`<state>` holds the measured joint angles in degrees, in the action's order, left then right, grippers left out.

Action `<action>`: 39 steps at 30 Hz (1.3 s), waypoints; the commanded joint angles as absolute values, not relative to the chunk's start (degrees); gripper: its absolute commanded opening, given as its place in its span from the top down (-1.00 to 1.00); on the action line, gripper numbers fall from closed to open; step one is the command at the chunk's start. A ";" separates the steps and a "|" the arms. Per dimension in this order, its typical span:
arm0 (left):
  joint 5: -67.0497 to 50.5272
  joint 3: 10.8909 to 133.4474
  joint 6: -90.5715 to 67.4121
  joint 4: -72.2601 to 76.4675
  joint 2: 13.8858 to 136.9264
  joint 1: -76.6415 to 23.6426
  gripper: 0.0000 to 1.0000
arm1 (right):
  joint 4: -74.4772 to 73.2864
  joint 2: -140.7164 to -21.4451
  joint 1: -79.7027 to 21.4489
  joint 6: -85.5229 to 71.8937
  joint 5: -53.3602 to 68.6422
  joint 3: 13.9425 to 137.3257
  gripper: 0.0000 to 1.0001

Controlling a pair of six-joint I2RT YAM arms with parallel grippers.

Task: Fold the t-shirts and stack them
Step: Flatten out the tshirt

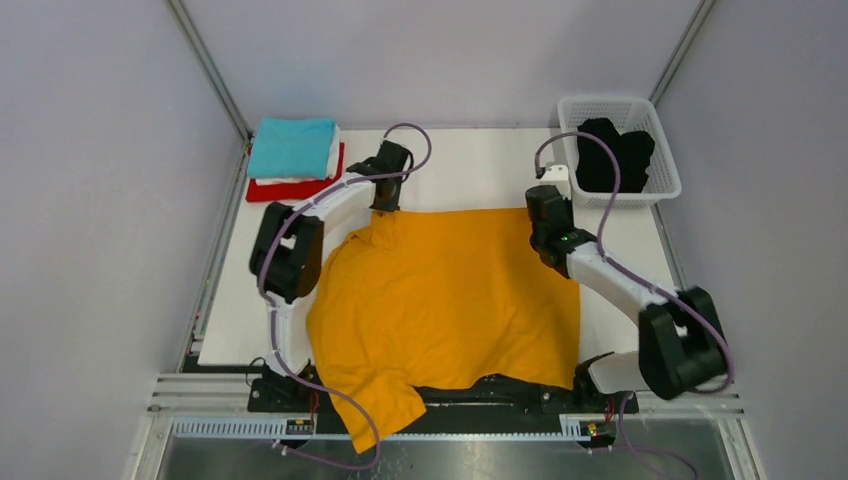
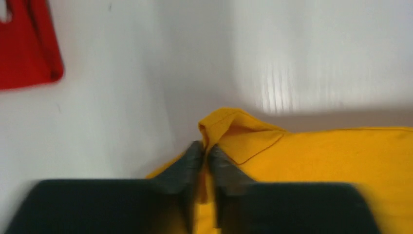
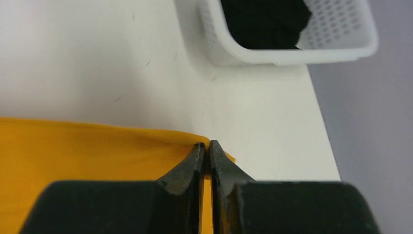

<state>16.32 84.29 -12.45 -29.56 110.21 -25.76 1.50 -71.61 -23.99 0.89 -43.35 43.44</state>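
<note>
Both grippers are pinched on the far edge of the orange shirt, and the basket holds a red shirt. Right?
No. The basket holds a black shirt, not a red one, as the top view shows. The left gripper and right gripper do pinch the orange shirt at its far edge.

The orange-yellow t-shirt [image 1: 450, 300] is coloured plainly throughout. A teal t-shirt [image 1: 292, 147] is stacked with a white t-shirt [image 1: 335, 150] and a red t-shirt [image 1: 270, 190]. A black t-shirt [image 1: 612, 152] is seen inside the white mesh basket [image 1: 666, 150]. The table [image 1: 480, 165] is coloured white.
</note>
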 commanded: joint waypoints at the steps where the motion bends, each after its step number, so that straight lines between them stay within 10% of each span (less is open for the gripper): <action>1: 19.23 100.86 -10.51 -29.26 119.15 -24.23 0.41 | 10.33 -86.77 -21.59 1.75 -42.56 56.01 0.77; 3: 19.94 106.95 -9.38 -30.06 123.63 -23.80 -0.91 | 4.15 -94.38 -21.52 2.13 -45.65 63.76 -0.02; 4: 20.89 110.34 -9.39 -31.34 125.45 -23.62 -0.97 | 1.31 -96.14 -21.49 2.29 -46.17 66.70 -0.16; 8: 21.01 117.25 -11.22 -37.68 126.86 -23.19 -0.98 | -5.79 -95.01 -21.53 -1.89 -46.00 69.19 -0.48; 13: 13.49 94.69 -18.67 -30.50 110.30 -23.20 -0.98 | -8.55 -81.92 -21.58 -12.84 -29.23 59.70 -0.98; 23: 9.89 56.83 -28.89 -19.49 82.64 -22.53 -0.98 | 7.02 -66.38 -22.14 -30.78 10.24 31.39 -0.94; 39: 7.14 65.78 -33.29 -16.20 101.48 -18.99 -0.27 | 4.18 -74.61 -22.21 -31.37 5.09 30.92 -0.87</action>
